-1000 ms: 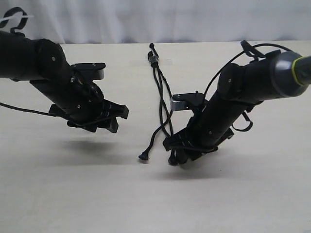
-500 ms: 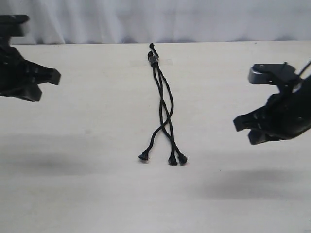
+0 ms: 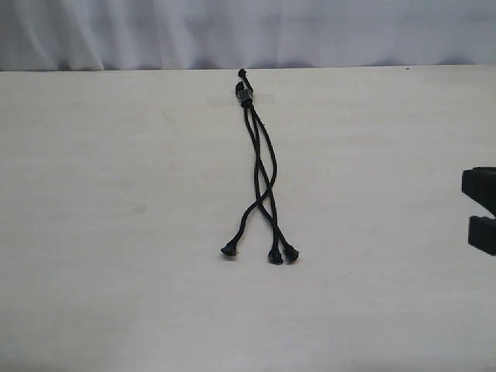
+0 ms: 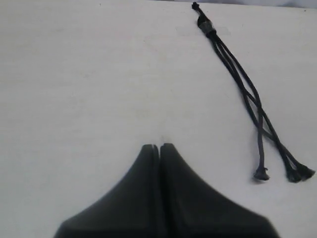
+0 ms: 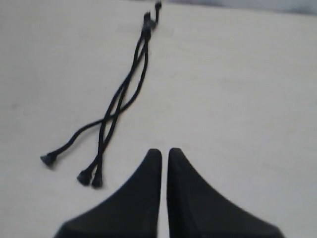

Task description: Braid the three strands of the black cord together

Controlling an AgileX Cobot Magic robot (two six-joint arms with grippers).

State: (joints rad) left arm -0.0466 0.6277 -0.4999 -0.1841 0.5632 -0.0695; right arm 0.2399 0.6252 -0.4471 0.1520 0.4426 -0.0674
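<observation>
Both pressed together and empty, left hand point(image 4: 159, 148), right hand point(image 5: 164, 151), well apart from black cord point(image 3: 260, 167)

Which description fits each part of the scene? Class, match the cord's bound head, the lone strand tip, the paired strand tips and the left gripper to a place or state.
Column 1:
1. bound head
2. lone strand tip
3. paired strand tips
4. left gripper

Column 2:
A. shut, holding nothing
B. lying side by side
C. near the far edge of the table
D. splayed apart from the others

Pairs: 1-C, 2-D, 3-B, 4-A
</observation>
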